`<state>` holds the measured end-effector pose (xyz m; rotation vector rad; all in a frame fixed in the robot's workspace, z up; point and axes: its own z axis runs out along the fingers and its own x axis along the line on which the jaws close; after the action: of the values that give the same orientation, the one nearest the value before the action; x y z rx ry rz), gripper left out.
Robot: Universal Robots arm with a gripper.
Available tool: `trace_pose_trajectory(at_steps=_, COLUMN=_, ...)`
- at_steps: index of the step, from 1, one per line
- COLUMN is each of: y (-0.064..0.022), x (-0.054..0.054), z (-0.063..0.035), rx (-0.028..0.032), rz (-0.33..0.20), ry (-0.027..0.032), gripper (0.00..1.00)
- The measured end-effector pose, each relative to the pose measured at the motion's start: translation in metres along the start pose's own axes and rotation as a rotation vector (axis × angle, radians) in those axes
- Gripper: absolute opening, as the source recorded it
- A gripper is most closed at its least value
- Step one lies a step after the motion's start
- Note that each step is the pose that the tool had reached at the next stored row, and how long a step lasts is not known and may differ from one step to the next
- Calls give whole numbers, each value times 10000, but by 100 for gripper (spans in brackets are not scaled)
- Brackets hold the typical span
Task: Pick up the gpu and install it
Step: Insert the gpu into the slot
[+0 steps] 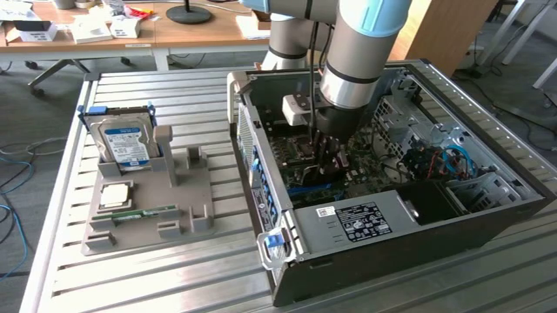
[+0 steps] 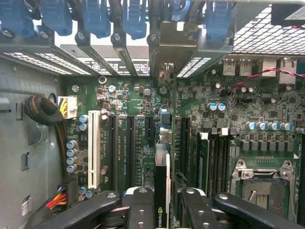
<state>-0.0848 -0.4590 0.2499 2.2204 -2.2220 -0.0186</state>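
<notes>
- The arm (image 1: 361,59) reaches down into an open case (image 1: 366,254) lying on its side on a slatted metal table (image 1: 174,280).
- The gripper (image 1: 329,163) sits low inside the case, just above the motherboard (image 2: 143,100).
- Hand state: clamped on the gpu (image 2: 162,176). In the wrist view the dark fingers (image 2: 142,205) stand on either side of the card.
- The gpu is inside the case, between the fingers. It stands upright and edge-on to the wrist camera, and a logo shows on its near edge.
- The card lies in line with a black slot in the middle of the board. A row of black slots and one white slot (image 2: 94,149) are on one flank, and the CPU socket (image 2: 262,186) is on the other.
- Whether the card's lower edge is fully seated in the slot cannot be told.
- Blue latches (image 2: 135,16) line the rear bracket openings at the far end of the card.
- On the exterior view's left, well apart from the case, a grey tray (image 1: 187,195) rests on the table.
- The tray carries an upright hard drive (image 1: 126,143), and a memory stick (image 1: 146,212) stands on its long edge nearer its front.
</notes>
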Motion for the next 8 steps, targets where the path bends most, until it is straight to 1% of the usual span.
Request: trace_pose_trajectory(at_steps=8, y=1, x=1, z=2, rx=0, rz=6, ry=0, gripper=26)
